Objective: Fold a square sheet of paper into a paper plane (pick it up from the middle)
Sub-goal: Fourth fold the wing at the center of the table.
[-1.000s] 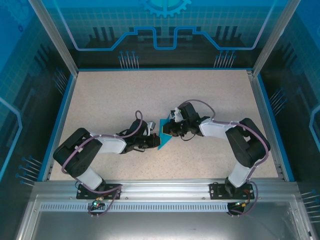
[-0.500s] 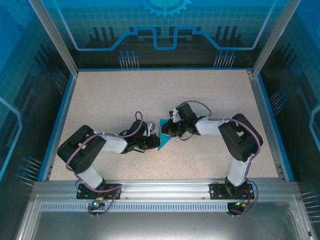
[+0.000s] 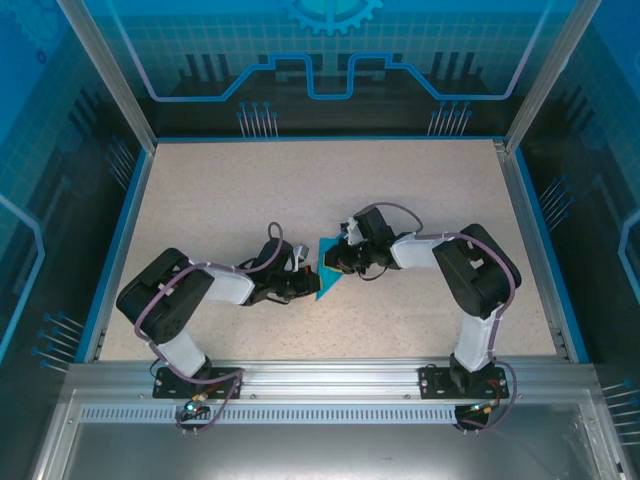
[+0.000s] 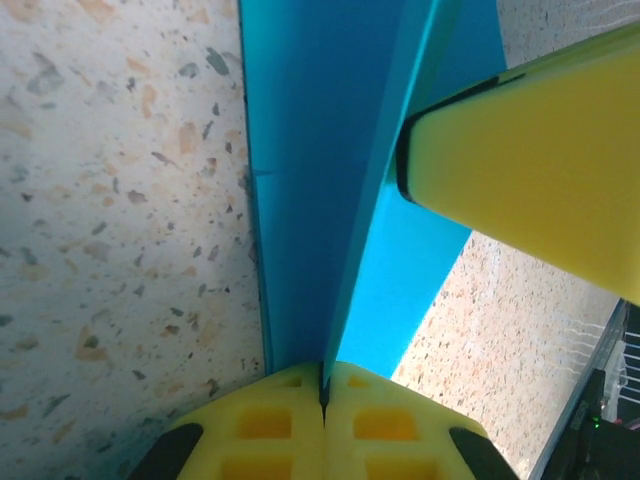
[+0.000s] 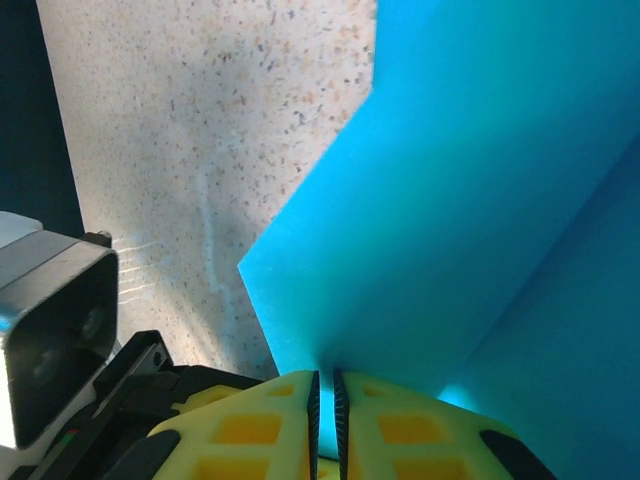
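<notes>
Folded paper (image 3: pixel 326 278) sits centre-frame in the top view, left claw (image 4: pixel 322 385) clamped tight on an edge, right claw slightly open over the paper; pulling or twisting could tear it or skew the crease

From above, the square sheet of paper (image 3: pixel 324 280) is partly hidden under the left gripper (image 3: pixel 310 285) and right gripper (image 3: pixel 336 262) (creases too small to read). Both wrist views crop it at the top edge.
</notes>
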